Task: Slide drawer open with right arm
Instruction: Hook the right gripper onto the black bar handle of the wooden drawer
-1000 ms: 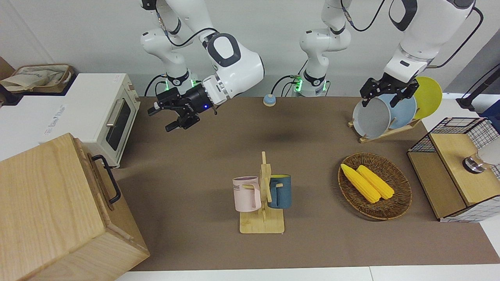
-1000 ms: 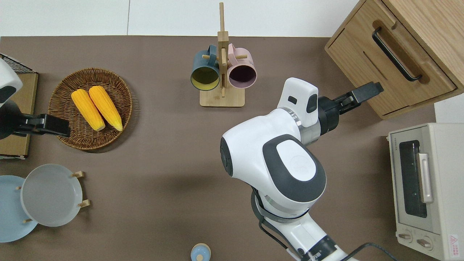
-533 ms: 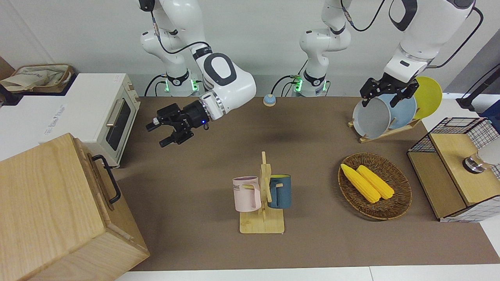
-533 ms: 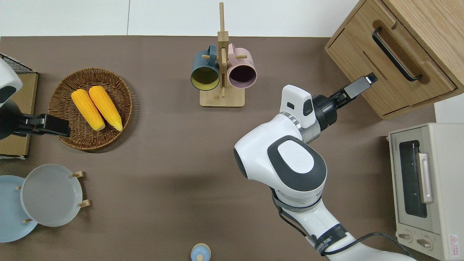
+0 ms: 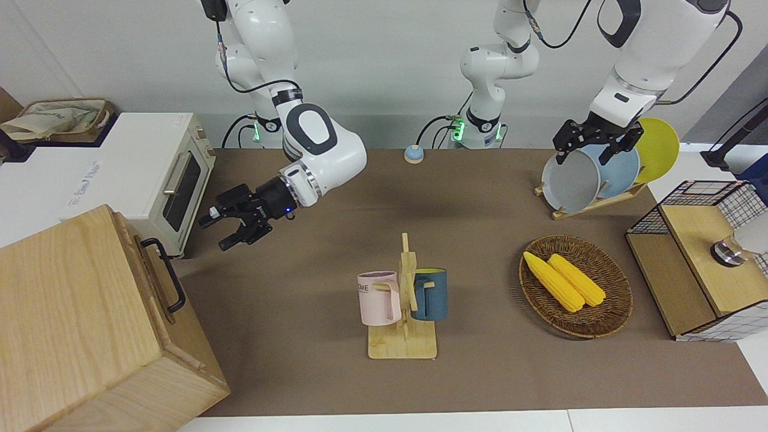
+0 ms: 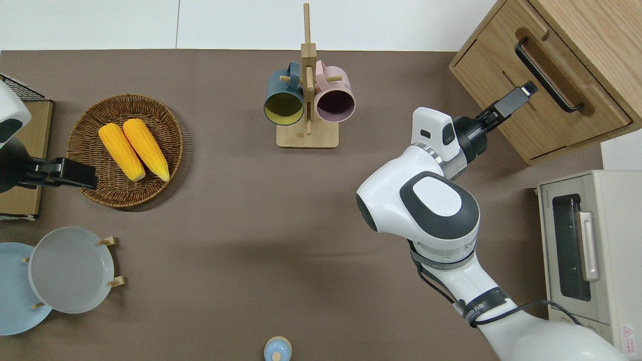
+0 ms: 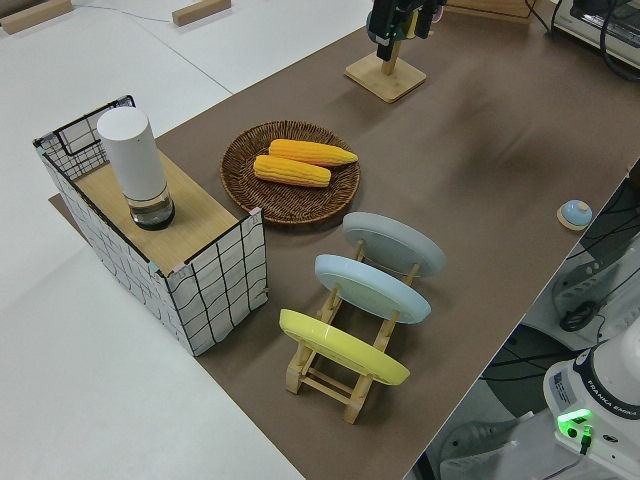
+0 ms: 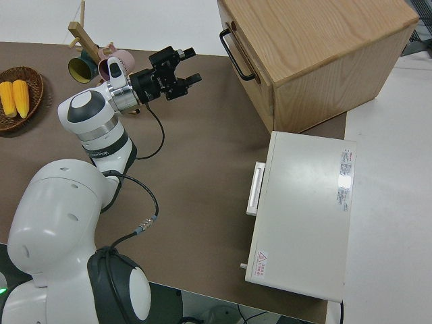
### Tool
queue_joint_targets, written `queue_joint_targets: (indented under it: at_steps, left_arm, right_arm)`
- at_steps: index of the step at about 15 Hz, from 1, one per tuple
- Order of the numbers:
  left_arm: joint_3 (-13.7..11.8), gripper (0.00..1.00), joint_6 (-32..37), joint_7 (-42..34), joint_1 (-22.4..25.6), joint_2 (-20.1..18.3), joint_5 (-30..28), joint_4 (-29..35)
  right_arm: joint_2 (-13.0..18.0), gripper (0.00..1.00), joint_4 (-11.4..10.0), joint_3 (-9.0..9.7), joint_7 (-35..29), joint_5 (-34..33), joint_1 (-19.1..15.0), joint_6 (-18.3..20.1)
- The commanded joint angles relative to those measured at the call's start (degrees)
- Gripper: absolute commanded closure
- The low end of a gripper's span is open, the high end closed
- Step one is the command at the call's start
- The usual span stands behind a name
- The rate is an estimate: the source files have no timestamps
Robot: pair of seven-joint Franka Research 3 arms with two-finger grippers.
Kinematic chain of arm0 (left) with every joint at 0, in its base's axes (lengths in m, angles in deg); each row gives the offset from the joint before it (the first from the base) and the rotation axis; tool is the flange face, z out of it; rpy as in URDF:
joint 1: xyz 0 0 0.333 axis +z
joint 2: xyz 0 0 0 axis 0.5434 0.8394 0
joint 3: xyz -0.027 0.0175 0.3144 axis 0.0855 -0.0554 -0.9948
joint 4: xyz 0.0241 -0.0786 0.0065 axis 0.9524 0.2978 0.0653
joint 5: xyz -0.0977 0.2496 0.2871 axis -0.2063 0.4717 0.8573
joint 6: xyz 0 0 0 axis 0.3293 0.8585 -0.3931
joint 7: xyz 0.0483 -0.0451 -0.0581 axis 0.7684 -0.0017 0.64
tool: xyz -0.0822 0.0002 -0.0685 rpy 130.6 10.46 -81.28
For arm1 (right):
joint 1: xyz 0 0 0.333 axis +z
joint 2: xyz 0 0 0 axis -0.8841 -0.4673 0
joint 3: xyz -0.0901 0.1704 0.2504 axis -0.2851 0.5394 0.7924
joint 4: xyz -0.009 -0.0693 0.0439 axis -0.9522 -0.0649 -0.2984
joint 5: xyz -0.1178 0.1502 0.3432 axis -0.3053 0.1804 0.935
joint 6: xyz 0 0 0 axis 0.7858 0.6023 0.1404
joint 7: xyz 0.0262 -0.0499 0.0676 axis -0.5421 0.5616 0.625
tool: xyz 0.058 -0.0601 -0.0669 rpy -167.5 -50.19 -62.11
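Note:
The drawer [image 6: 564,120] sits shut in the pale wooden cabinet [image 5: 78,312] at the right arm's end of the table. Its black bar handle [image 6: 546,75] runs along its front and also shows as the handle [image 5: 168,277] and the handle [image 8: 235,54]. My right gripper [image 6: 521,93] hangs in the air, open and holding nothing, with its tips just short of the handle on the table's side. The front view shows the same gripper [image 5: 217,233] with a blue light at its wrist, and the right side view shows this gripper [image 8: 190,66] pointing at the drawer front. The left gripper [image 5: 591,147] is parked, open.
A white toaster oven [image 5: 174,180] stands beside the cabinet, nearer to the robots. A mug rack [image 5: 403,300] with a pink and a blue mug stands mid-table. Toward the left arm's end are a basket [image 5: 618,300] with corn, a plate rack [image 5: 594,201] and a wire-grid box [image 5: 702,258].
The right arm has swung toward the cabinet and lowered. Its gripper went from over open table to the drawer front beside the handle. The left arm has not moved.

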Motion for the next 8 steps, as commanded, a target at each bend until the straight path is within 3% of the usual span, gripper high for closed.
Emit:
queue_joint_targets:
  at_steps: [1,8]
  left_arm:
    - [0.0,0.01,1.0,0.6,-0.4,-0.3,1.0,-0.5]
    - [0.0,0.01,1.0,0.6,-0.4,-0.2,1.0,-0.5]
  right_arm:
    - [-0.8,0.019,-1.0,0.48,-2.9,-4.8,-2.8,-3.5]
    - [-2.3,0.019,-0.9,0.48,-4.9,-11.5,-7.6,-8.9]
